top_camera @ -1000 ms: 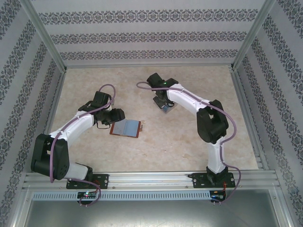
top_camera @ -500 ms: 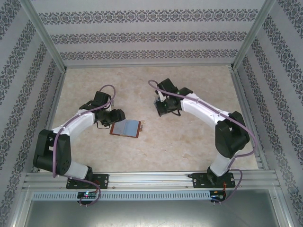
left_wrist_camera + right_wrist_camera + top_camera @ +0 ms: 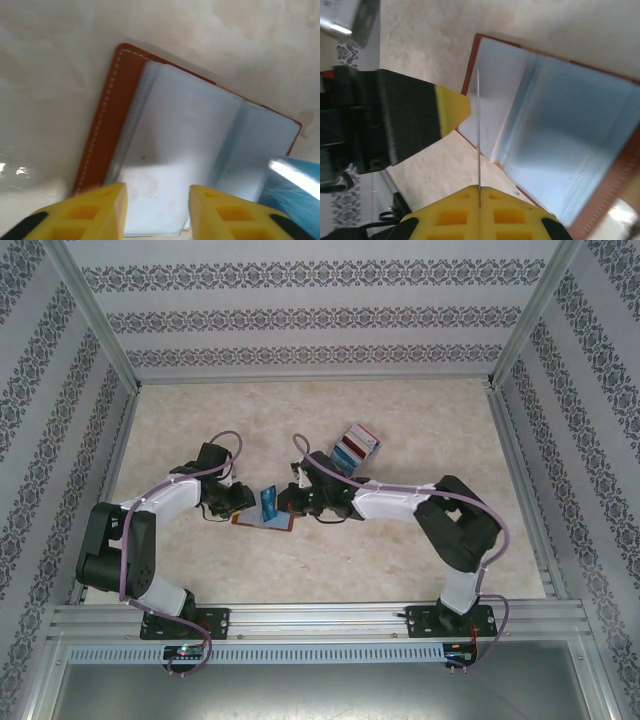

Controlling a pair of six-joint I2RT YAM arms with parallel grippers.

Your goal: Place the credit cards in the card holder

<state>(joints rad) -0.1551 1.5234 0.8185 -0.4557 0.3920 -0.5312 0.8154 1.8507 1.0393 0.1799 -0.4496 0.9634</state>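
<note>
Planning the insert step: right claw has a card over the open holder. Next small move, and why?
Probably lower the right claw a little, tilting the credit card toward a sleeve of the card holder. The card is pinched edge-on above the open holder, in no pocket yet; the left claw sits open at the holder's edge, placed to steady it.

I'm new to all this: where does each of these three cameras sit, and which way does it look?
Top view: above and behind the arms, looking down at the table; both arms whole.
Left wrist: on the left arm, looking down at the open wallet; its yellow fingers at the bottom.
Right wrist: on the right arm, facing the wallet; its fingers pinch a card edge-on.
Shared: all three see the wallet.
</note>
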